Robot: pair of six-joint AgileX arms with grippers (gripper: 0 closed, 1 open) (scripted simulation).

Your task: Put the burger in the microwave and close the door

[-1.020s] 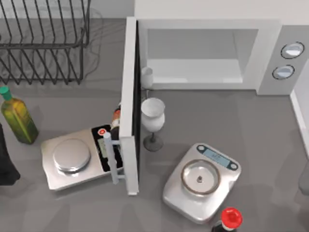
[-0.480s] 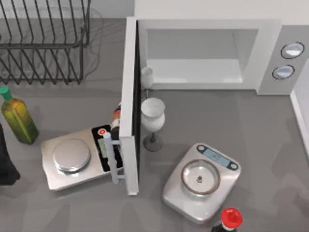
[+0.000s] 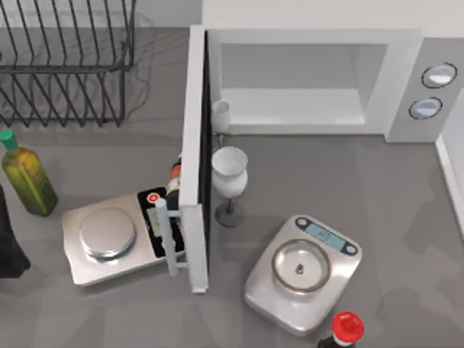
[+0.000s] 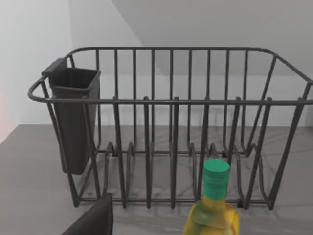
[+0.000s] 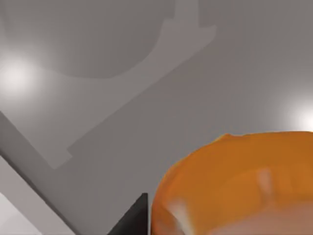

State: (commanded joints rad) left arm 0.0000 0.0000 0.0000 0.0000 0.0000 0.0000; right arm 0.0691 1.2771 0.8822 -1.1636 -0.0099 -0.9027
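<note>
The burger (image 5: 234, 186) looms large and orange in the right wrist view, with a pale band at its lower part. One dark finger (image 5: 134, 218) of my right gripper presses against its side, and the grey table lies well below. The white microwave (image 3: 402, 80) stands at the back with its pale cavity open. Its door (image 3: 193, 159) swings out toward the front, edge-on, with the bar handle (image 3: 165, 235) on its left. My left arm (image 3: 9, 246) is parked at the left edge, and one finger (image 4: 95, 218) shows wide of centre.
A white wine glass (image 3: 230, 174) stands just right of the door. Steel scales sit left (image 3: 109, 235) and right (image 3: 301, 272) of it. A red-capped bottle (image 3: 346, 328) is at the front, an oil bottle (image 3: 25, 177) and a dish rack (image 3: 69, 61) at the left.
The dark shape of my right arm at the top view's right edge has slid out of that view. Nothing else has moved.
</note>
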